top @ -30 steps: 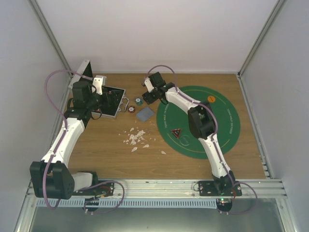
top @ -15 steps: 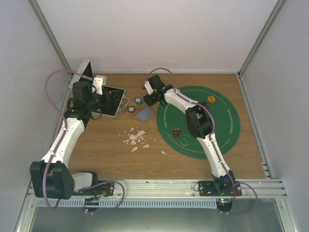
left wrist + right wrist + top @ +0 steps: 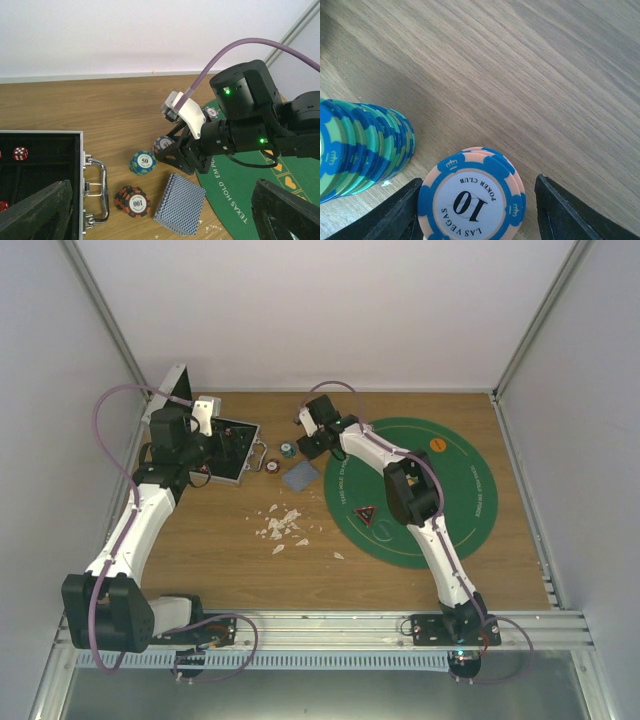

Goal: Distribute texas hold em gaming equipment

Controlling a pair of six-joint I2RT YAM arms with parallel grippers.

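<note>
Poker chips [image 3: 472, 200] are what I'm on right now: the little pink-and-blue stack marked 10. It sits on the wood surface [image 3: 530, 75] just beside the taller green-and-blue 50 stack [image 3: 365, 145], off the green felt mat [image 3: 470, 490]. My read is that this is the grab step of getting chips out to the mat. My right pincer [image 3: 476, 215] is open, one finger either side of the 10 stack and low to the wood, not pinching yet as far as I can tell. The next move is basically to squeeze on the stack's edges, lift straight up so I don't clip the 50s, then swing right over the felt. Pose-wise, the right arm is stretched way out and across to the left, wrist angled down at the chips. My left pincer [image 3: 160, 215] is wide open too and holding nothing. It hangs over the open case [image 3: 80, 170], with the 100 stack [image 3: 134, 201] and the card deck [image 3: 180, 204] lying in front of it.
</note>
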